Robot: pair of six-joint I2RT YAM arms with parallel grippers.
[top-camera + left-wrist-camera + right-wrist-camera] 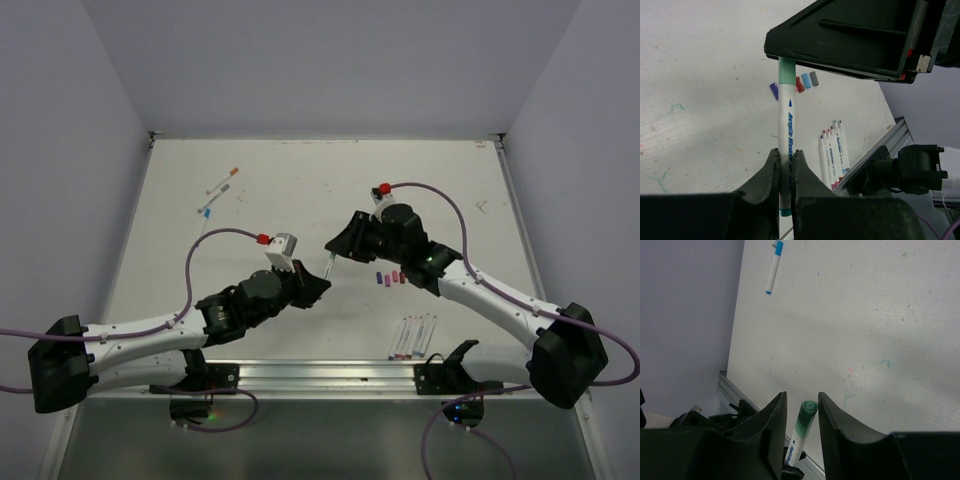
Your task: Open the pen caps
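My left gripper [785, 160] is shut on the barrel of a white pen [788, 130], holding it off the table. The pen's green cap [807, 420] points up between the fingers of my right gripper [802, 402]. Those jaws are open: the cap touches the right finger and a gap shows on the left side. From above, the two grippers meet at mid-table around the pen [327, 267]. Loose pen caps, purple [774, 90], red [800, 84], blue [806, 80] and grey [814, 78], lie in a row on the table.
Several uncapped white pens [413, 335] lie side by side near the front rail [330, 375]. Three more pens lie at the far left, one with an orange end [222, 183], one with a grey end and one with a blue end [208, 208]. Purple cables arc over both arms.
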